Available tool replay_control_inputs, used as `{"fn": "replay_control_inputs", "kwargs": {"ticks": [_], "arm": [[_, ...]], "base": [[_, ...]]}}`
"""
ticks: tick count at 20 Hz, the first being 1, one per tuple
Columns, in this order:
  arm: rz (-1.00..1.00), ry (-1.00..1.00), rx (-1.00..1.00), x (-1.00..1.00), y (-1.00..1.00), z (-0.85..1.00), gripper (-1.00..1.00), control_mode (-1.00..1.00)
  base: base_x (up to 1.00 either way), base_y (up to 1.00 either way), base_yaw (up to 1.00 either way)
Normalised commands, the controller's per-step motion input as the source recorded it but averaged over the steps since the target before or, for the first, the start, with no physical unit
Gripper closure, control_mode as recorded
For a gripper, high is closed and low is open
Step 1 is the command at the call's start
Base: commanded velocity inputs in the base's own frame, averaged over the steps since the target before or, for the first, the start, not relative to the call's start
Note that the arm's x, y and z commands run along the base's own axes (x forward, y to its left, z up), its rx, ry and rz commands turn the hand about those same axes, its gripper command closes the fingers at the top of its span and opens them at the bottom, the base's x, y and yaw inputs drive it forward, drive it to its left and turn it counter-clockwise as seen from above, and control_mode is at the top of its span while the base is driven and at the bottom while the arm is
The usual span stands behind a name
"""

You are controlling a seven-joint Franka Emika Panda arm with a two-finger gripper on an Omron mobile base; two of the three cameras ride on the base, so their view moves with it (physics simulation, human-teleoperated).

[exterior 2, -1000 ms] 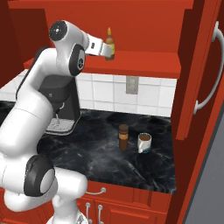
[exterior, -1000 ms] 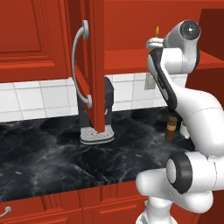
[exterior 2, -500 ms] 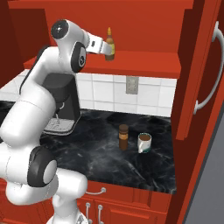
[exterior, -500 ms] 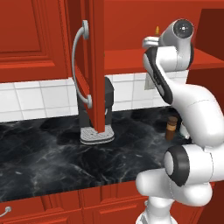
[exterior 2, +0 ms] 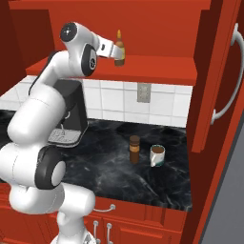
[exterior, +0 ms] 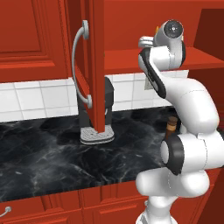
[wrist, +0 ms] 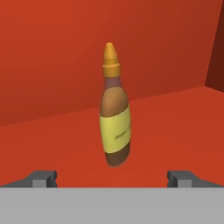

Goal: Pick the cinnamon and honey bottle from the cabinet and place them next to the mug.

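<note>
The honey bottle (wrist: 115, 122), amber with a pointed orange top and a yellow label, stands on the red shelf (exterior 2: 152, 64) of the cabinet (exterior: 94, 52). My gripper (exterior 2: 112, 50) is level with it at the shelf's edge and open; in the hand view the two fingertips (wrist: 41, 178) sit wide apart with the bottle ahead, centred between them and untouched. The honey bottle (exterior 2: 119, 48) rises just past the hand. The cinnamon (exterior 2: 135, 148), a dark brown jar, stands on the black counter just left of the white mug (exterior 2: 157, 155). The cinnamon (exterior: 172, 125) is half hidden behind my arm.
The cabinet door (exterior: 97, 65) with its curved grey handle (exterior: 78, 65) hangs open left of the arm; another open door (exterior 2: 217, 76) stands at the right. A dark coffee machine (exterior 2: 71, 114) sits on the marble counter (exterior 2: 105, 162) under the shelf. A wall socket (exterior 2: 142, 92) is on the tiles.
The hand has edged slightly closer to the honey bottle on the shelf. The bottle, the jar and the mug have not moved.
</note>
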Motion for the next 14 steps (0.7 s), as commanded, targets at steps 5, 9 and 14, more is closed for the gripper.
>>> {"fn": "replay_control_inputs", "kwargs": {"ticks": [5, 9, 14], "arm": [[0.0, 0.01, 0.0, 0.36, 0.0, 0.0, -1.0, -1.0], [0.0, 0.0, 0.0, 0.35, 0.0, 0.0, -1.0, -1.0], [0.0, 0.0, 0.0, 0.21, -0.04, 0.0, -1.0, -1.0]], "base": [[0.0, 0.0, 0.0], [0.0, 0.0, 0.0], [0.0, 0.0, 0.0]]}}
